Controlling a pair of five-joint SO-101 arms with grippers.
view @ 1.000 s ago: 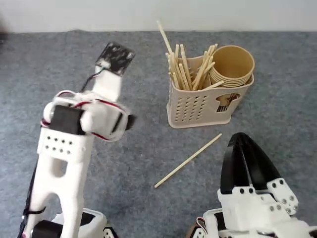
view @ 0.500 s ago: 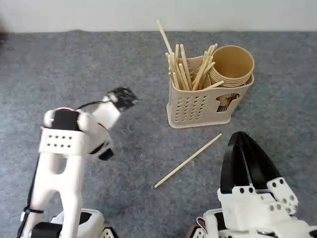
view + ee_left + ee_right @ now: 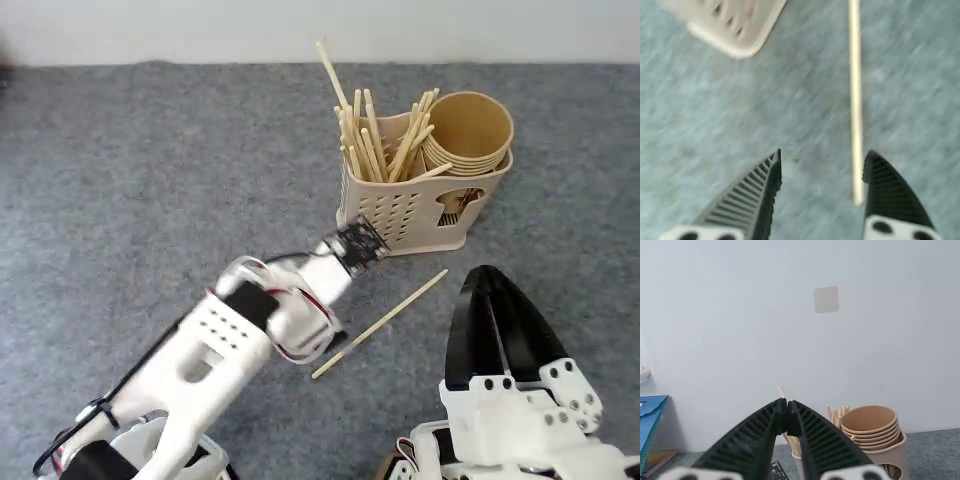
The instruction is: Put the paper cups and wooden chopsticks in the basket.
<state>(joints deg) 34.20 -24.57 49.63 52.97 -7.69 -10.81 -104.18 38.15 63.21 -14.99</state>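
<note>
A beige slotted basket stands at the back right, with several wooden chopsticks upright in one side and stacked paper cups in the other. One loose chopstick lies on the grey carpet in front of it. My left gripper is open just above the carpet, one fingertip beside the near end of that chopstick; the basket corner is beyond. My right gripper is shut, held up at the front right, its black fingers pointing toward the basket and cups.
Grey carpet covers the table up to a white wall at the back. The left arm's white body stretches across the front middle. A blue object sits at the side in the right wrist view.
The left arm swung from the back left, down and to the right, and now hangs low over the loose chopstick's near end. The right arm has not moved.
</note>
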